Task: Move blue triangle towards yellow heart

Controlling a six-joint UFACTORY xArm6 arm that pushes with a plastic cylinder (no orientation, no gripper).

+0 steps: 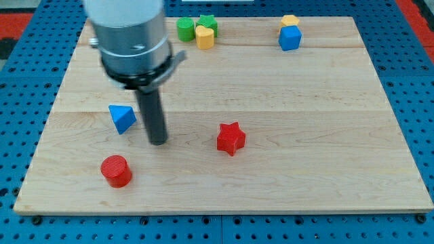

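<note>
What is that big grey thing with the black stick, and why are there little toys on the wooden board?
The grey thing is the end of a robot arm. It has no hand, only a dark rod. The rod's bottom end is my tip, and it slides on the wooden board to push blocks. Nothing is held; this arm can only push.

There is one picture, from a camera looking down at the board from its near edge.

Just to the left of my tip is the blue triangle, close but with a small gap. Below it sits a red cylinder, and to the right a red star. Along the top are a green cylinder, a green star, a yellow heart, a blue cube and a small yellow block.
</note>
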